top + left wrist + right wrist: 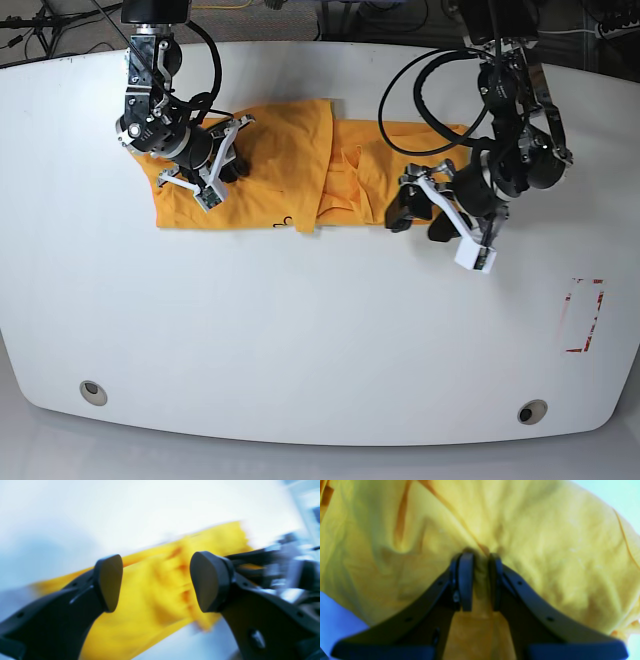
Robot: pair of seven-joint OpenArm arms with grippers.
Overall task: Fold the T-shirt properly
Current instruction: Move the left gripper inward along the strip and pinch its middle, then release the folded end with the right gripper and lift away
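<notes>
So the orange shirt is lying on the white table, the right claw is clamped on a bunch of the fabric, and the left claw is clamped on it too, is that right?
Not quite. The left claw is open and holds nothing; the left wrist view shows its pads apart above the T-shirt. The rest stands: the shirt lies on the white table, and the right claw is clamped on its fabric.

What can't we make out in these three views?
- Left wrist: motion blur smears the T-shirt; folds unreadable. The left hand is open, empty.
- Right wrist: the cloth pinched by the right hand fills the frame; which part it holds is unclear.
- Base: the shirt's print is mostly folded under; the right hand covers its own grip point.
</notes>
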